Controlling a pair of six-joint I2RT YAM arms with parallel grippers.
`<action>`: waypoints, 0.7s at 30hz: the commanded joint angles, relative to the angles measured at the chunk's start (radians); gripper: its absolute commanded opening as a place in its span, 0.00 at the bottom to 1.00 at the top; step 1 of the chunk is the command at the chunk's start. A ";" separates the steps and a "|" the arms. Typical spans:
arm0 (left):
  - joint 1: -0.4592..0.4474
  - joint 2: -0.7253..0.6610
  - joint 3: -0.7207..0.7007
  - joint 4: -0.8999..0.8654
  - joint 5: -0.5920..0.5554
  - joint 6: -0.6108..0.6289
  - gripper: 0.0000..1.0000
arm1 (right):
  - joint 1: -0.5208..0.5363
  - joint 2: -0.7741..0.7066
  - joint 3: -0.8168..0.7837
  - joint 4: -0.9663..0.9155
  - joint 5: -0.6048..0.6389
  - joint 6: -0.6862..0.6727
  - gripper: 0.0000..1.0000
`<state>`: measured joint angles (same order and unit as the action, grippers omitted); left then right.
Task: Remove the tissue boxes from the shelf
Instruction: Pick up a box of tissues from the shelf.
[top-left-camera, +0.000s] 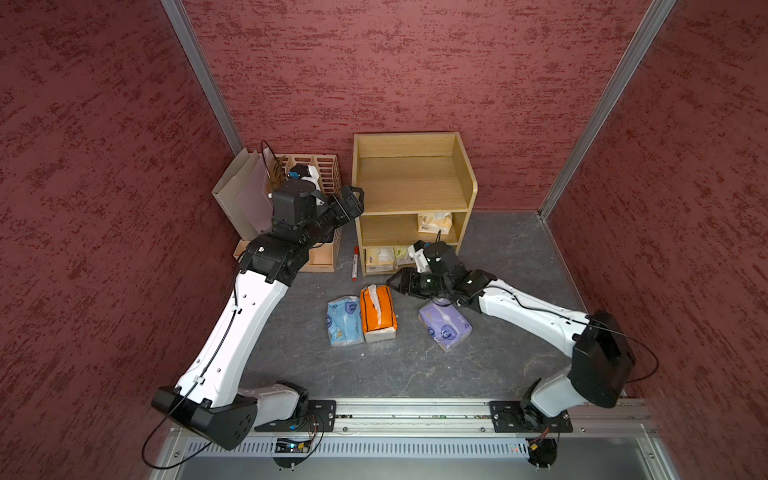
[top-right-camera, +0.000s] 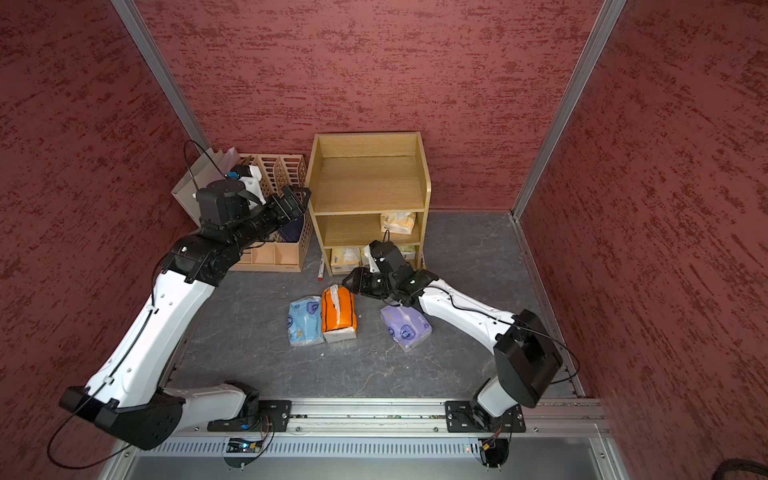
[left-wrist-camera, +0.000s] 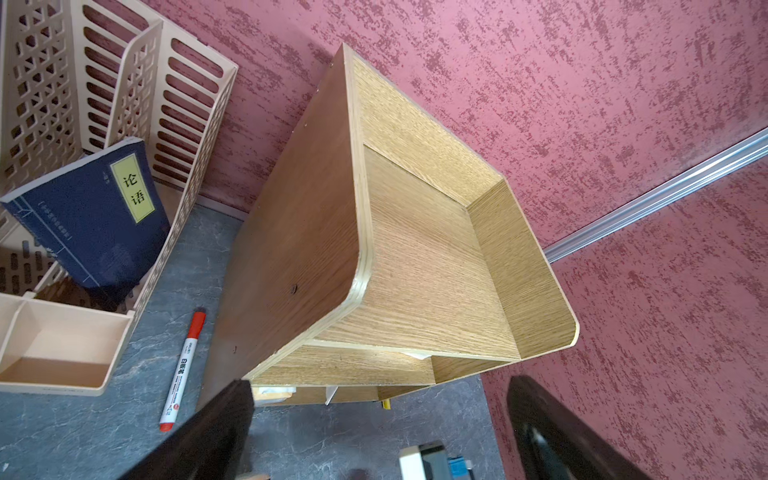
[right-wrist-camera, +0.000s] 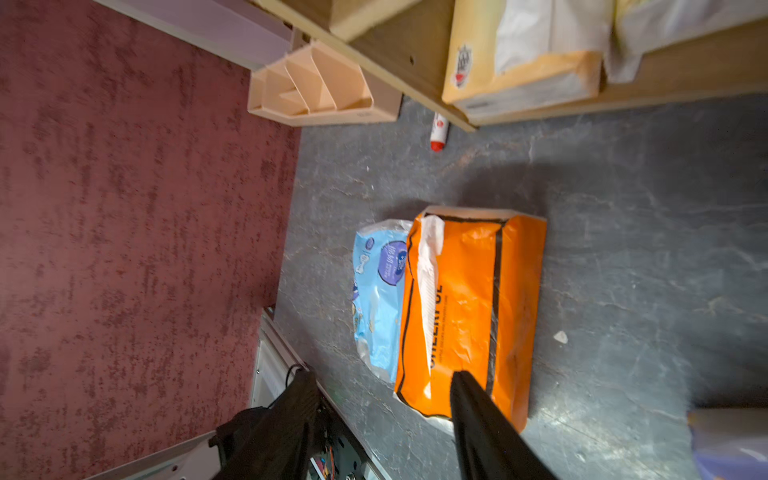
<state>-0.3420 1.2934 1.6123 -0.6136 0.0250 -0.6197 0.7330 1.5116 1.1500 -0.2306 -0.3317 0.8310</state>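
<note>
The oak shelf (top-left-camera: 413, 199) (top-right-camera: 368, 187) (left-wrist-camera: 415, 249) stands at the back wall with its top tier bare. A pale yellow-orange tissue pack (top-left-camera: 434, 223) (top-right-camera: 398, 222) lies on the middle tier, and more pale packs (top-left-camera: 379, 257) (right-wrist-camera: 519, 70) fill the bottom tier. On the table lie a light blue pack (top-left-camera: 344, 320) (right-wrist-camera: 378, 291), an orange pack (top-left-camera: 378, 313) (right-wrist-camera: 469, 299) and a lilac pack (top-left-camera: 444, 324). My right gripper (top-left-camera: 395, 282) (right-wrist-camera: 382, 376) hovers open and empty over the orange pack's far end, low before the shelf. My left gripper (top-left-camera: 353, 203) (left-wrist-camera: 380, 415) is open and empty, high beside the shelf's left panel.
A beige slotted file organizer (top-left-camera: 320, 174) (left-wrist-camera: 124, 83) holding a navy book (left-wrist-camera: 95, 216) stands left of the shelf, with paper bags (top-left-camera: 241, 195) behind it. A red-capped marker (top-left-camera: 355, 264) (left-wrist-camera: 183, 370) lies between organizer and shelf. Red walls close three sides.
</note>
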 joint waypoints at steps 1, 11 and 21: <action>0.004 0.038 0.053 -0.004 0.040 0.017 1.00 | -0.030 -0.082 -0.035 0.037 0.095 0.026 0.53; 0.001 0.143 0.167 -0.061 0.123 0.047 1.00 | -0.101 -0.264 -0.115 0.070 0.239 0.098 0.53; 0.015 0.174 0.231 -0.149 0.082 0.109 1.00 | -0.119 -0.468 -0.162 -0.061 0.580 0.156 0.52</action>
<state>-0.3351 1.4647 1.8194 -0.7429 0.1062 -0.5400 0.6189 1.1206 1.0088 -0.2455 0.0479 0.9558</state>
